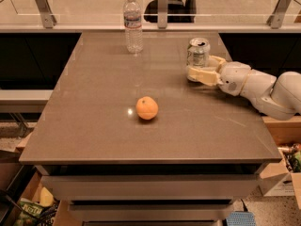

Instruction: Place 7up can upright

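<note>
The light is warm and fairly dim, falling from overhead. The brown table carries a soft sheen, with one small bright glint just left of the orange, which throws a short dark shadow beneath itself. The can catches a highlight on its top. The gripper at the can's base (pale plastic, brightest thing on the right side) casts a faint shadow on the surface. The bottle glints lightly. Below the table edge only a thin band sinks into darkness.

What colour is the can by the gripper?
Silvery-white with green; the 7up can shows best in the camera view; the gripper is at its base.
</note>
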Available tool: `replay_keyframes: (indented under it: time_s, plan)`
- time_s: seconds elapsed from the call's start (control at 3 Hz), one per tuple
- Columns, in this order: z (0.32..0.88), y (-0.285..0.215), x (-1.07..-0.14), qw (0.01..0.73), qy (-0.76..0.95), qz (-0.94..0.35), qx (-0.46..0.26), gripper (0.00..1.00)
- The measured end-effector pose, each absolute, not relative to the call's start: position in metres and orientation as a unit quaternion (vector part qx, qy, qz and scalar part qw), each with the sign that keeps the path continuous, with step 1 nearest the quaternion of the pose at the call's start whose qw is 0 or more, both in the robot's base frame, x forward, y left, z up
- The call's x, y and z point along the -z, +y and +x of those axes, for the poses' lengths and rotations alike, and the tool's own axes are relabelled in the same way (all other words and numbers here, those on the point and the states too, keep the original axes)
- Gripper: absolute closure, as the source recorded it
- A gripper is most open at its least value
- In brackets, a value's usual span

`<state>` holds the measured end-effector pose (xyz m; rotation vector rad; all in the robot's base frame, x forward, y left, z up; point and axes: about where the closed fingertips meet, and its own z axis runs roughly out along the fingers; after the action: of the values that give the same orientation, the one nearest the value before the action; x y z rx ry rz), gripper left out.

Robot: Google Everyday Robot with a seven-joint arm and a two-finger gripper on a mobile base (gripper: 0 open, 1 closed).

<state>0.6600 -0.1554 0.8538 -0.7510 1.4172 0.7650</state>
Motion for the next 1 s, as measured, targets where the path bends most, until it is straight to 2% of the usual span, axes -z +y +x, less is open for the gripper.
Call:
replay_keyframes:
  time_s: [0.67,1.0]
  plan:
    - [0.6603,-0.1494,-0.8550,0.630,0.617,-0.331,-0.337,0.12]
    - [0.6605,-0.1466,-0.8556,0.629,0.616,-0.332,-0.339,0.00]
